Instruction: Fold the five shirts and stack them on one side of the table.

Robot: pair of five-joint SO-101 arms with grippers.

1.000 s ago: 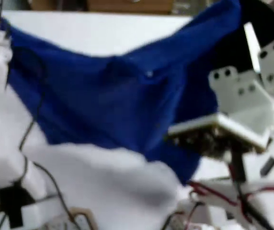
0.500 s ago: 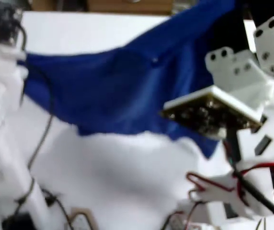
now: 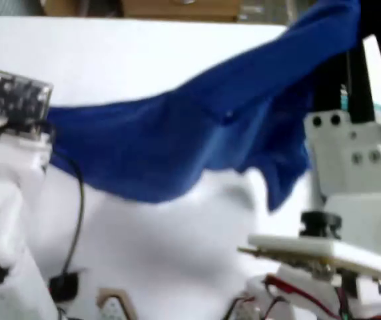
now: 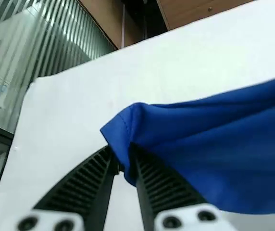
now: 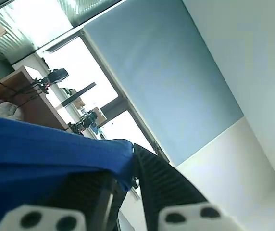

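A blue shirt point(image 3: 197, 137) hangs stretched in the air above the white table point(image 3: 144, 47), held at both ends. My left gripper point(image 4: 124, 166) is shut on one hemmed corner of the blue shirt point(image 4: 214, 144), at the left in the high view. My right gripper point(image 5: 125, 180) is shut on the other edge of the blue shirt point(image 5: 41, 144), raised high and tilted up toward the room. In the high view that end rises to the upper right, and the cloth sags in the middle and hangs in a fold at the right.
The left arm's white body point(image 3: 10, 200) with its cable fills the near left of the high view. The right arm's white body point(image 3: 350, 187) stands at the near right. A wooden cabinet point(image 3: 177, 7) lies beyond the table's far edge.
The shirt has been lifted and drawn out sideways into a narrower band. The left arm shifted right and the right arm rose, baring more table beneath.
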